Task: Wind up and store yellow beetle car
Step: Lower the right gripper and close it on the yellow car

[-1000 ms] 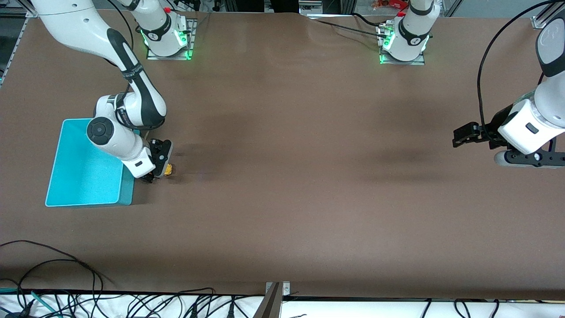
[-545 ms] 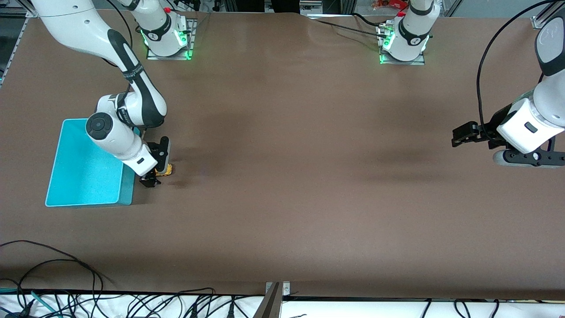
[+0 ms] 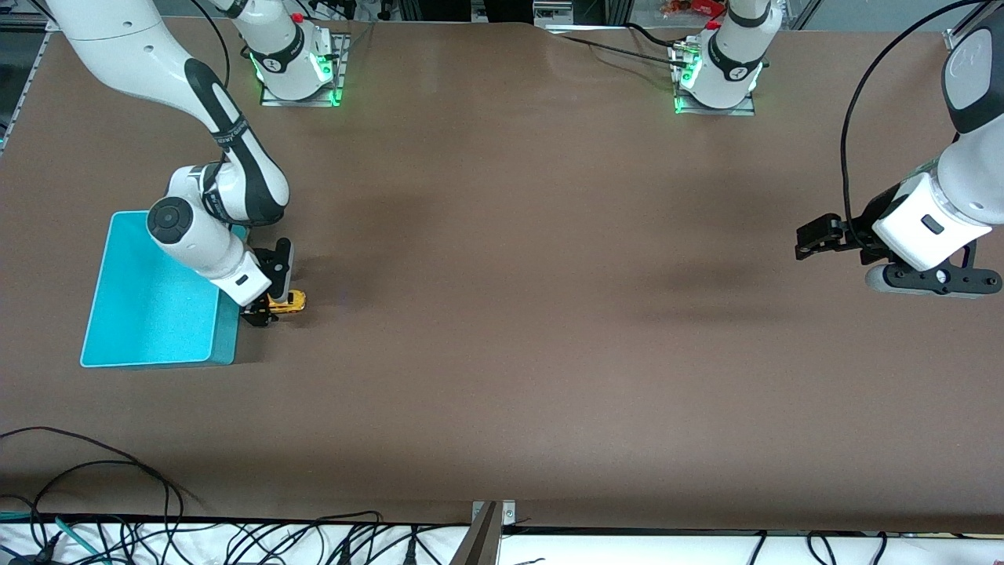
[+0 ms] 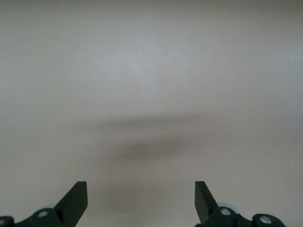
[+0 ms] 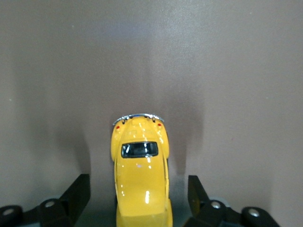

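Car point(image 5: 140, 172) sits between the right gripper's point(image 5: 139, 198) fingers point(image 5: 78, 194), which stand spread with a gap to the body on each side; no contact visible, so jaws open, holding nothing. In the right wrist view the car is yellow, with a dark window on top and a chrome bumper at the end pointing away from the gripper.

Front view: car point(image 3: 287, 301) rests on the table point(image 3: 502, 353), just beside the bin point(image 3: 149, 294) on the side toward the left arm's end, near the bin's corner nearer the front camera. Right gripper point(image 3: 263, 308) is low over the table at the car, at the bin's edge. Seen from the car, the bin lies at about 9 o'clock in the front view. Bin is turquoise and rectangular; the right arm's wrist overlaps its rim.

Left gripper point(image 3: 812, 238) hangs over bare table at the left arm's end, well apart from car and bin, at about 3 o'clock from the car. Left wrist view: gripper point(image 4: 141, 201) with fingers point(image 4: 75, 201) wide apart, nothing between them; only table surface and a soft shadow below. Left arm waits.
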Controlling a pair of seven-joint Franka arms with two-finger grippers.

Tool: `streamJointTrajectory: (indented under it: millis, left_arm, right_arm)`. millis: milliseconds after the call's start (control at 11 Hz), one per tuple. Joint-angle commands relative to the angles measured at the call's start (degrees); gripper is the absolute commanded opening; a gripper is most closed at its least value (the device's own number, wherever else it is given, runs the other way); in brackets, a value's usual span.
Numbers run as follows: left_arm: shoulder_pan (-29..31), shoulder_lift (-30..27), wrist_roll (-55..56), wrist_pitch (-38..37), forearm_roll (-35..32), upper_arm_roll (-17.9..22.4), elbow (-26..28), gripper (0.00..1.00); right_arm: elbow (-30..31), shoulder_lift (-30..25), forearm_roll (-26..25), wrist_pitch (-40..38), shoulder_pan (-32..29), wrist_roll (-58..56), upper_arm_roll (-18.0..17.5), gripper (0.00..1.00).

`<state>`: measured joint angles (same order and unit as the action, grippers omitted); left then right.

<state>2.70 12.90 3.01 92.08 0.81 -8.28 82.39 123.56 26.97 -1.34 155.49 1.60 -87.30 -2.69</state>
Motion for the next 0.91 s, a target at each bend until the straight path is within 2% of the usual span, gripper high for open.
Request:
streamJointTrajectory:
  millis: [0,273,364,545,818]
  left_arm:
    - [0.20,-0.68,-1.17,-1.02,-0.54,-0.24,-0.39,1.00]
    - [0.20,-0.68,-1.17,-1.02,-0.54,-0.16,-0.39,1.00]
    - [0.20,-0.68,-1.17,-1.02,-0.54,-0.24,-0.39,1.00]
    - [0.20,-0.68,-1.17,-1.02,-0.54,-0.24,-0.39,1.00]
    - [0.20,-0.77,-1.17,-1.02,-0.54,-0.24,-0.39,1.00]
  right_arm:
    - [1.06,-1.31,-0.33,1.57,-0.55,-2.61,-0.65,0.57]
    - [0.98,-2.27,-0.33,1.31,-0.55,-2.53,-0.65,0.06]
    - [0.98,-2.80,-0.33,1.22,-0.46,-2.44,-0.74,0.00]
    - [0.89,-5.34,-0.33,1.13,-0.54,-2.00,-0.74,0.00]
    - [0.36,-8.94,-0.24,-4.30,-0.55,-1.82,-0.74,0.00]
